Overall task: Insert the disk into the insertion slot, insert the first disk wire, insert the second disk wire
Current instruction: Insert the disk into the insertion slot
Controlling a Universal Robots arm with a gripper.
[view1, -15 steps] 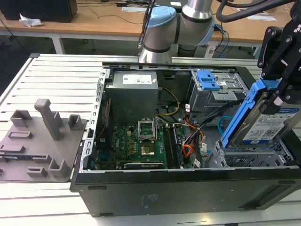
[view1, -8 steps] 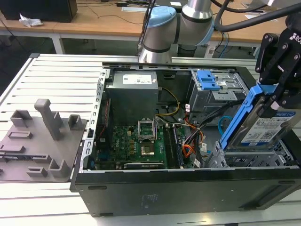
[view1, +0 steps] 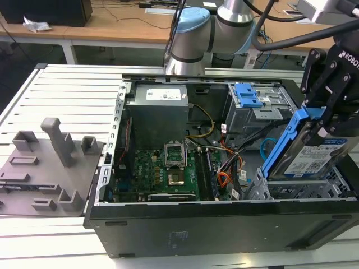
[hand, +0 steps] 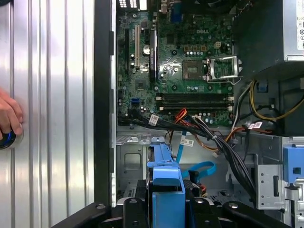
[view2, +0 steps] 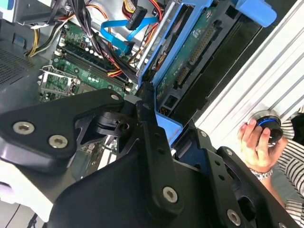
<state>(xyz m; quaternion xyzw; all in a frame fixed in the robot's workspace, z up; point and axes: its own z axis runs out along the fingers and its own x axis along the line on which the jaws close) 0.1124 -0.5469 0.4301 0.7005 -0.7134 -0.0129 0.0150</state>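
Observation:
My gripper (view1: 326,119) is shut on the disk (view1: 314,156), a silver drive with a white label in a blue carrier (hand: 166,176). It holds the disk tilted over the insertion slot (view1: 291,191), the perforated silver cage at the case's front, on the exterior view's right. The second wrist view shows the disk's green circuit side (view2: 191,51) and a black finger (view2: 148,124) on its edge. The second disk wire (view1: 263,147), a light-blue cable, loops loose beside the slot in both wrist views (view2: 116,24) (hand: 198,168). I cannot tell which cable is the first disk wire.
A bundle of orange, red, yellow and black wires (view1: 227,168) lies between the motherboard (view1: 168,168) and the slot. A taller grey cage with a blue bracket (view1: 247,95) stands behind. A person's hand (view2: 260,142) rests on a blue-ringed button outside the case. A grey fixture (view1: 50,162) sits on the exterior view's left.

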